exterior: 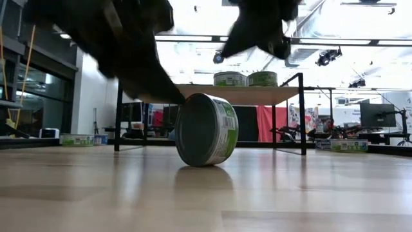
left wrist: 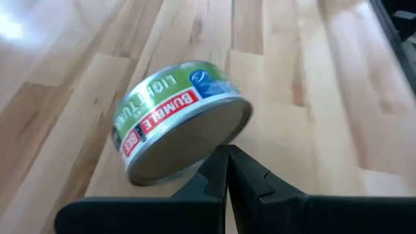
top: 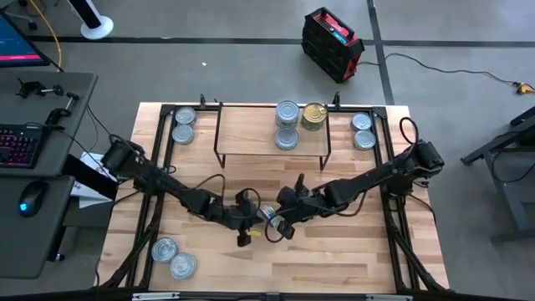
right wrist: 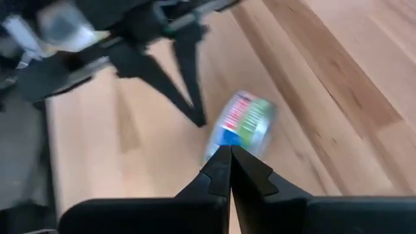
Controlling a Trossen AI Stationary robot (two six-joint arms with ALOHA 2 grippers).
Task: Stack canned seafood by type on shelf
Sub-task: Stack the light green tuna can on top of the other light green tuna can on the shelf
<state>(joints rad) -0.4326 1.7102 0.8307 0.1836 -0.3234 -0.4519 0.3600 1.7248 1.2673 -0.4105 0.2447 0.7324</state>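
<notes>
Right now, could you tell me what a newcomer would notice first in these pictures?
A tin standing on its edge in the middle of the table, with both arms bent in over it. The left hand and right hand are shut, one on either side of it, neither holding it. Behind them, three tins sit on the shelf, with more in pairs at the table's corners.

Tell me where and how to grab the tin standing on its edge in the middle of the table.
Grip the small round green-labelled tin across its two flat faces, coming down from above. It stands on its rim on the wooden tabletop, so it could roll; the faces are likely the steadiest hold. Both grippers would need opening.
</notes>
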